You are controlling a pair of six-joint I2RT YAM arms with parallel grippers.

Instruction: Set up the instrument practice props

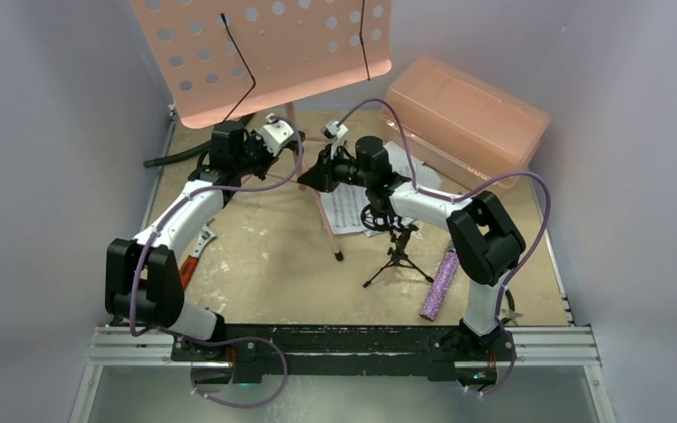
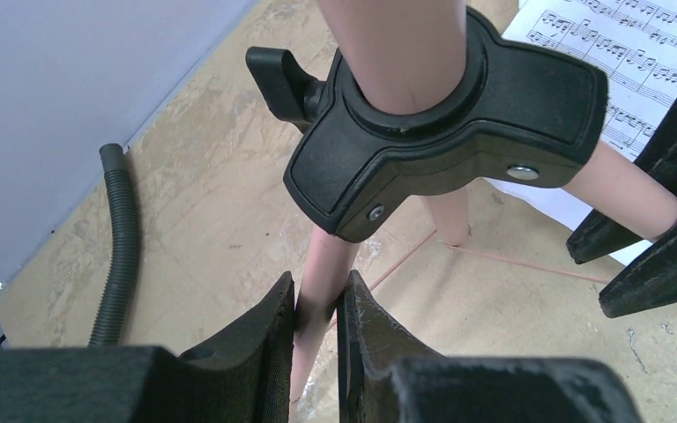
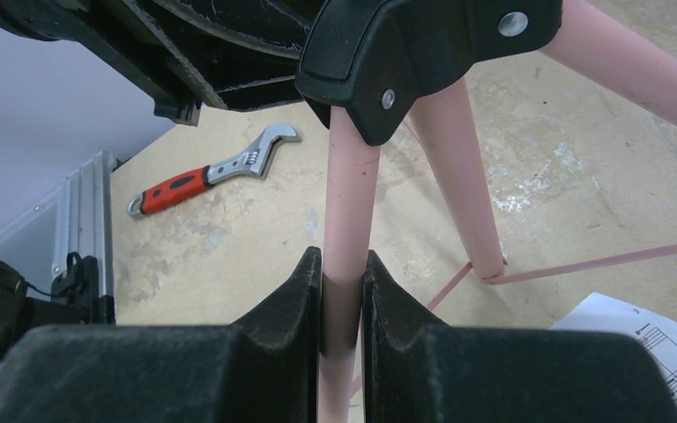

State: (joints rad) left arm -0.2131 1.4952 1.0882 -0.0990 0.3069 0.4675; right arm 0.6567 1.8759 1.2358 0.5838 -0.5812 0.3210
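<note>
**Top external.** Item: music stand (image 1: pixel 264 48), pink, with its perforated desk at 12 o'clock on the table (image 1: pixel 256 282).
- The long axis is read as near upright. The pole drops from the desk to the tripod legs, one of which is splayed toward 6 o'clock.
- The left gripper (image 1: pixel 289 152) and right gripper (image 1: pixel 314 176) are set against the lower pole from 9 and 3 o'clock. How the jaws stand is not readable here.
- Sheet-music pages (image 1: pixel 348 211) are laid flat at 3 o'clock of the legs.
- The mic stand (image 1: pixel 397 254) is stood at 5 o'clock.
- The microphone (image 1: pixel 438 284) is laid down just right of the mic stand, its length running roughly 12 to 6.

**Left wrist.** The fingers (image 2: pixel 269 339) are clamped on a thin pink leg just below the black hub (image 2: pixel 441 132).
- The tube is judged light, stiff and smooth, and so apt to slide or swivel between the pads.
- With the wide desk aloft, the whole is judged top-heavy. A hold close under the hub is preferred.

**Right wrist.** The fingers (image 3: pixel 295 300) are closed on a pink leg, evidently a different one, again beneath the hub. A wrench (image 3: pixel 212 172) is seen at 10 o'clock.
</note>
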